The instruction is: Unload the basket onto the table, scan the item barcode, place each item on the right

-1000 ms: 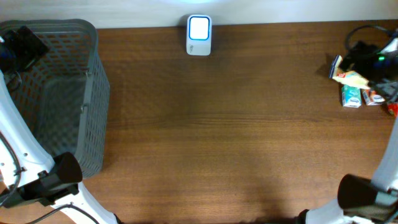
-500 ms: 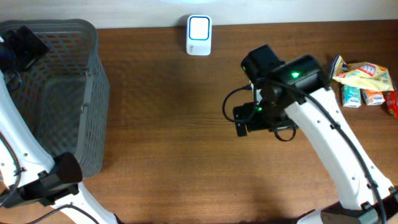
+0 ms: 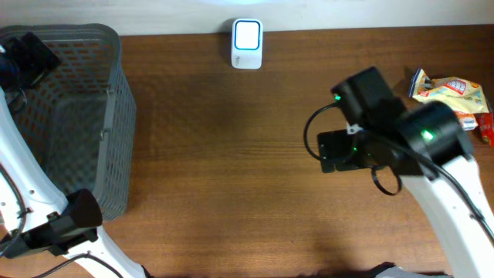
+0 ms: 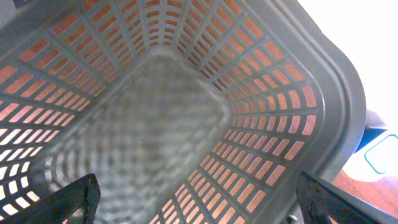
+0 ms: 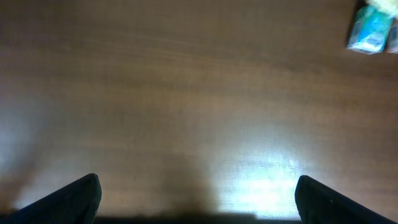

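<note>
Hovering the right gripper [image 5: 196, 194] over the bare wooden table [image 3: 231, 177], a little toward 3 o'clock of centre, fingers [image 5: 74, 196] spread wide and gripping nothing. Having swept from the grocery pile at 2 o'clock out toward the middle, and now drifting back toward 3 o'clock, empty-handed throughout. Pointing, on that showing, to no pick made yet, so lacking an item to show to the barcode scanner [image 3: 247, 35] sitting at 12 o'clock with its window lit.

Leaving the task's things at the 2 o'clock edge, well apart from the fingers: a yellow snack packet [image 3: 449, 91], a small teal box [image 5: 369, 31] showing at 1 o'clock in the right wrist view, and possibly a red pack [image 3: 487, 128] beside them, though cropped too hard to say.

Parking the left gripper [image 4: 196, 202] above the grey mesh basket [image 3: 116, 116] at 9 o'clock, fingers likewise wide and empty, with nothing lying in the basket.

Needing next, probably, a return to the pile, a closing on one pack, then a turn of its barcode toward the scanner.
</note>
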{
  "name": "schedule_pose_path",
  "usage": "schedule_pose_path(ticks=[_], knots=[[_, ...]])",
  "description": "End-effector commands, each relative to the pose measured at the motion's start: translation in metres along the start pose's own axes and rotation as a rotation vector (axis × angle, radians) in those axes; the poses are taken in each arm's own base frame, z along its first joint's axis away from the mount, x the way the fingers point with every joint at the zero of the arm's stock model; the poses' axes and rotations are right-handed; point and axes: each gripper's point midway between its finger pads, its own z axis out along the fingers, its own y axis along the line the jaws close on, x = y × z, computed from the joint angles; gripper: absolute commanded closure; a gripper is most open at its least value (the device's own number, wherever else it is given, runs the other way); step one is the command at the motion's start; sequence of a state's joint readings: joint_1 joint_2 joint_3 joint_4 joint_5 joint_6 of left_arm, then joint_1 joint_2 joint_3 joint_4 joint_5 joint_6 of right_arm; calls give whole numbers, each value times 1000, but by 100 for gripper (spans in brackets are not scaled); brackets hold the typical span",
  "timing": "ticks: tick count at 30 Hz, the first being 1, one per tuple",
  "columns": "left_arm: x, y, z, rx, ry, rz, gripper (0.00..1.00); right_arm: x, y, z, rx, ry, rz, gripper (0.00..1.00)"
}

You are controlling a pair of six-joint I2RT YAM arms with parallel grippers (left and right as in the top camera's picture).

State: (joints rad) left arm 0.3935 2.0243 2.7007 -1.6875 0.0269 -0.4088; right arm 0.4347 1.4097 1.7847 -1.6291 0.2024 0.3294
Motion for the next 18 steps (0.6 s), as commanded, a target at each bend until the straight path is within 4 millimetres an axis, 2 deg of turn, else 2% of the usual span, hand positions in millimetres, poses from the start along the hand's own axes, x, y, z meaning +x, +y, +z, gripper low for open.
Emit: schedule_pose_path(ticks=[1, 4, 7, 10, 12, 14, 18], knots=[[-1, -1, -13, 15, -28, -7, 1, 11, -26, -15, 21, -138, 66, 2], [-1, -1, -13, 15, -28, -7, 1, 25, -43, -14, -2, -311, 99, 1], [-1, -1, -13, 15, -28, -7, 1, 41, -58, -12, -17, -579, 107, 1], [-1, -1, -13, 15, -28, -7, 1, 64, -62, -11, -36, -818, 98, 1], [-1, -1, -13, 15, -28, -7, 1, 71, -61, -2, -64, -955, 119, 1], [-1, -1, -13, 15, -28, -7, 1, 69, -52, 8, -90, -1048, 77, 1], [-1, -1, -13, 15, -28, -7, 1, 51, -32, 35, -144, -1204, 12, 1]])
